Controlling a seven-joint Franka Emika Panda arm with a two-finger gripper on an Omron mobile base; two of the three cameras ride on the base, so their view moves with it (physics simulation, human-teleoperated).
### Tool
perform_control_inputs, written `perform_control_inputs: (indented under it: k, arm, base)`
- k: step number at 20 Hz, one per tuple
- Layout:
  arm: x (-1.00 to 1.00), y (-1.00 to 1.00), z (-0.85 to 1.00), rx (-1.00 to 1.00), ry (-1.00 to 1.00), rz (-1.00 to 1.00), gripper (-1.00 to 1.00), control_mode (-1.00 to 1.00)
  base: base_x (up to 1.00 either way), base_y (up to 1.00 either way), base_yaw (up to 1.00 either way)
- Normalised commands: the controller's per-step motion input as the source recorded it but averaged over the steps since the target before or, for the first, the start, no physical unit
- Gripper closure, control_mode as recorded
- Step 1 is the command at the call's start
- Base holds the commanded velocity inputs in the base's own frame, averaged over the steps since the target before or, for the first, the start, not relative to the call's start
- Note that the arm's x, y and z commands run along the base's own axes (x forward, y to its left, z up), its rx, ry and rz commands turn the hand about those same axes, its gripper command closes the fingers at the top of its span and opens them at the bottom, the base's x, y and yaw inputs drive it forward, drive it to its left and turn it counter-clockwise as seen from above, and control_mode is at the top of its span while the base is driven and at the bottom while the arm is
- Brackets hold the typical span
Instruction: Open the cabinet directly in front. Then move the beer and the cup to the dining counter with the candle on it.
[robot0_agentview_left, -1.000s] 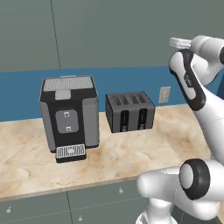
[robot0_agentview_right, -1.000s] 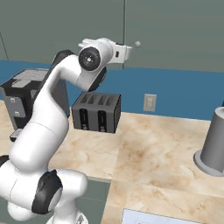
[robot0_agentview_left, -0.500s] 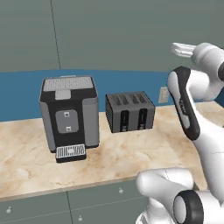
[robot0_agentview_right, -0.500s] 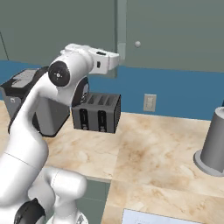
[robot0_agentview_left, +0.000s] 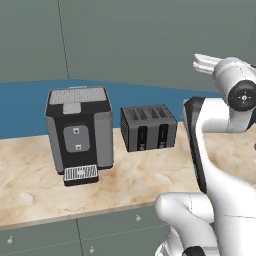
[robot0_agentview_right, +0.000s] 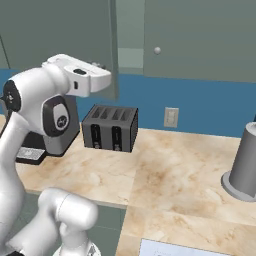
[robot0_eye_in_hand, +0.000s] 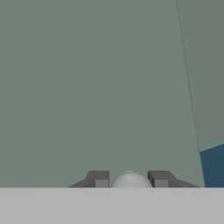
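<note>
Swinging outward on its hinges, the cabinet (robot0_agentview_right: 60, 30) door now stands partly open, whereas a second ago it lay flush with its neighbours and the arm reached farther toward the wall; half a second ago the door had only begun to come away. In the right base view its free edge juts out toward the robot above the toaster (robot0_agentview_right: 110, 127), and a paler strip of interior shows beside it. The claw (robot0_eye_in_hand: 129, 179) is closed on the knob (robot0_eye_in_hand: 130, 180), the round pale ball sitting snugly between the two dark tips in the hand view, with the flat door face rising behind it. This suggests the first step is under way but not finished: the gap looks too narrow yet to reach inside, and neither bottle nor cup can be made out in it. The door is a tall flat panel, its long axis vertical, hung high on the wall above the marble desk (robot0_agentview_left: 130, 180); its face has turned away from the wall plane and now points obliquely, toward the robot's left by my reading. The hinge line seems to lie on the far side from the knob, so continuing the pull along an arc appears the sensible course. The coffee machine (robot0_agentview_left: 79, 132) stands left of the toaster, below and apart from the door.
</note>
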Motion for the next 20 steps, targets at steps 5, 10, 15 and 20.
perform_control_inputs:
  k: [5, 10, 15, 20]
  arm:
    - [-1.00, 0.45, 0.48, 0.00, 0.00, -0.16, 1.00, -1.00]
    - [-0.64, 0.37, 0.24, -0.03, -0.08, -0.03, -1.00, -1.00]
    - [-0.46, 0.00, 0.00, 0.00, -0.08, 0.00, -1.00, -1.00]
    - [-1.00, -0.15, 0.00, 0.01, -0.18, 0.00, -1.00, -1.00]
  base:
    - [0.00, 0.00, 0.00]
    - [0.00, 0.00, 0.00]
    - [0.00, 0.00, 0.00]
    - [0.00, 0.00, 0.00]
